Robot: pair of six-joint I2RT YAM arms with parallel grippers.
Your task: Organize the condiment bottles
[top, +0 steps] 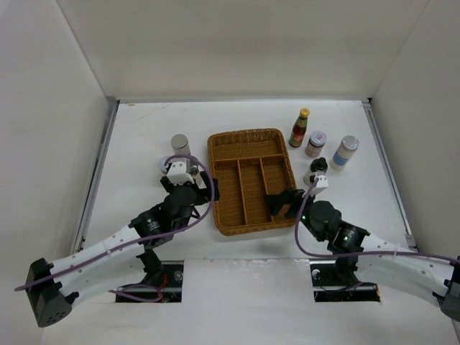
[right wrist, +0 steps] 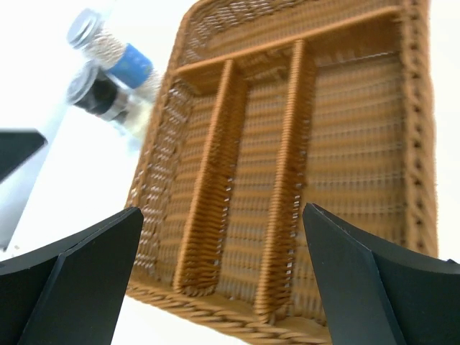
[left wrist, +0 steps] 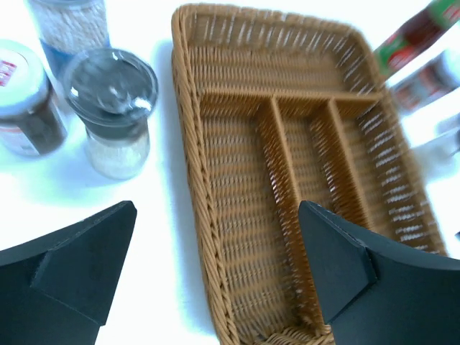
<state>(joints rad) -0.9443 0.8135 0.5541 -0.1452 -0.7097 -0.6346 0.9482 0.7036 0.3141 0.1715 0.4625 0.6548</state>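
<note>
On table (top: 144,129), left of wicker tray (top: 246,132): grey-lidded jars (top: 180,144). Right: yellow-capped sauce bottle (top: 299,129), red-label jar (top: 315,144), blue-label jar (top: 345,152), black-capped bottle (top: 318,167). Left gripper (left wrist: 217,215) and right gripper (right wrist: 221,215) flank tray, spread wide, holding nothing.

You are looking at a flat white table (top: 144,129) boxed in on three sides. Behind the table rises a plain off-white back wall panel (top: 237,43). A matching left wall panel (top: 43,144) and right wall panel (top: 424,108) stand along the table's sides. A thin grey metal rail (top: 96,172) runs along the table's left edge, and a second grey rail (top: 389,172) runs along its right edge. Light falls evenly on the table, leaving only soft, faint shadows.
</note>
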